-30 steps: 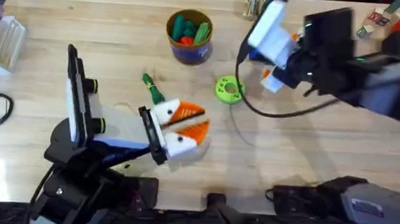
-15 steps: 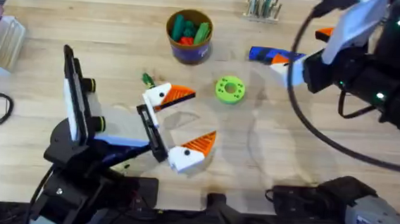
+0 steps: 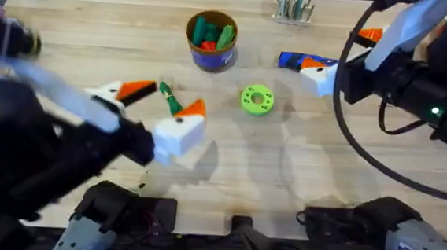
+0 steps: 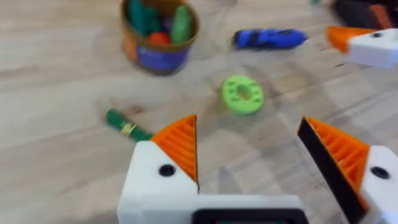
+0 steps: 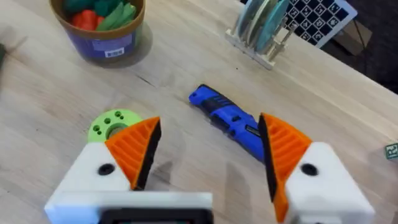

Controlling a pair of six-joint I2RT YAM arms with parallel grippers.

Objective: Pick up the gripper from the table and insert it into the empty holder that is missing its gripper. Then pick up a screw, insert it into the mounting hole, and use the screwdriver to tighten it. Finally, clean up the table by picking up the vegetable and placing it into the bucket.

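Observation:
The dark-green vegetable [image 3: 168, 98] lies on the table in front of the bucket [image 3: 211, 39], which holds toy vegetables. My left gripper [image 3: 174, 98] is open and hangs just beside the vegetable. In the left wrist view the vegetable [image 4: 127, 127] lies to one side of the open left gripper [image 4: 249, 124]. The blue screwdriver [image 3: 295, 61] lies to the right of the bucket. My right gripper [image 3: 343, 53] is open beside it, and the right wrist view shows the screwdriver [image 5: 227, 121] between its fingers [image 5: 134, 149]. The loose gripper, an empty holder and the screw are out of view.
A bright green disc [image 3: 257, 99] with holes sits mid-table, also the disc [image 4: 242, 93] ahead of my left fingers. A pale rack [image 3: 295, 4] stands at the back edge. The right arm's black cable [image 3: 348, 142] loops over the table. The left arm looms large over the left side.
The left arm swung up and left, carrying its open gripper toward the vegetable. The right gripper moved from near the green disc to the screwdriver, then held still.

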